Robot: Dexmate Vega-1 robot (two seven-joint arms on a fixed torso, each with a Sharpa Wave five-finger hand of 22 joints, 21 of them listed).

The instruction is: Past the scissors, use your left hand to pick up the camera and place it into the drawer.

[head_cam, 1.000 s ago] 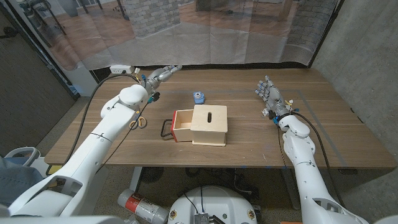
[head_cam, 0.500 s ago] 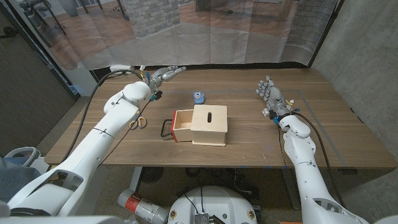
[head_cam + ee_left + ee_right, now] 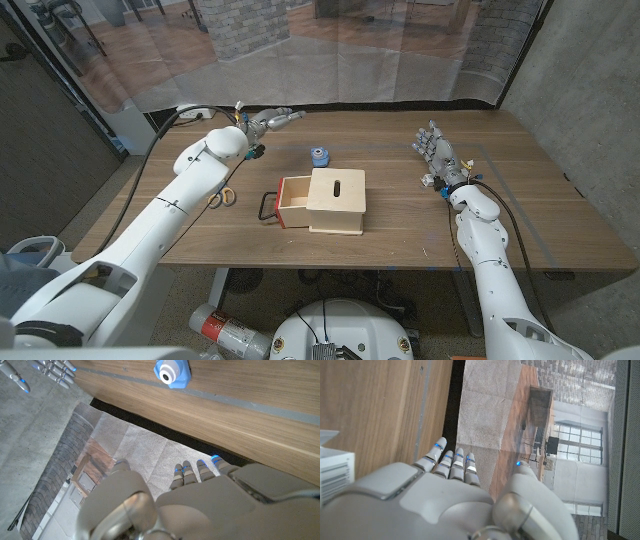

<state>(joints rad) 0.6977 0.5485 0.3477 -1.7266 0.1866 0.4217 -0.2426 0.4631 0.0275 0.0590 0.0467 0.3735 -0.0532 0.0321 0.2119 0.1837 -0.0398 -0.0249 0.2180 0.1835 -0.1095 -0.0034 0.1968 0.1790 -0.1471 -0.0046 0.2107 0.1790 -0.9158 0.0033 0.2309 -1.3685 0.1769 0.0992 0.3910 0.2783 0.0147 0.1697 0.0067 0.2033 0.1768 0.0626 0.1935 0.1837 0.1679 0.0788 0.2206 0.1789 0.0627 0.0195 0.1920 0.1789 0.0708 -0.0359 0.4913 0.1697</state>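
My left hand hangs over the table's far edge with its fingers stretched out and nothing in them; the blue camera sits on the wooden table well to that hand's right and nearer me, just behind the wooden box; the box's drawer stands pulled out; the scissors lie left of it; my right hand stands with fingers apart, holding nothing.

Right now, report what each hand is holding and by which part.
Nothing is held. The left hand hangs open over the table's far edge, apart from the blue camera. The right hand stands open, fingers apart, holding nothing.
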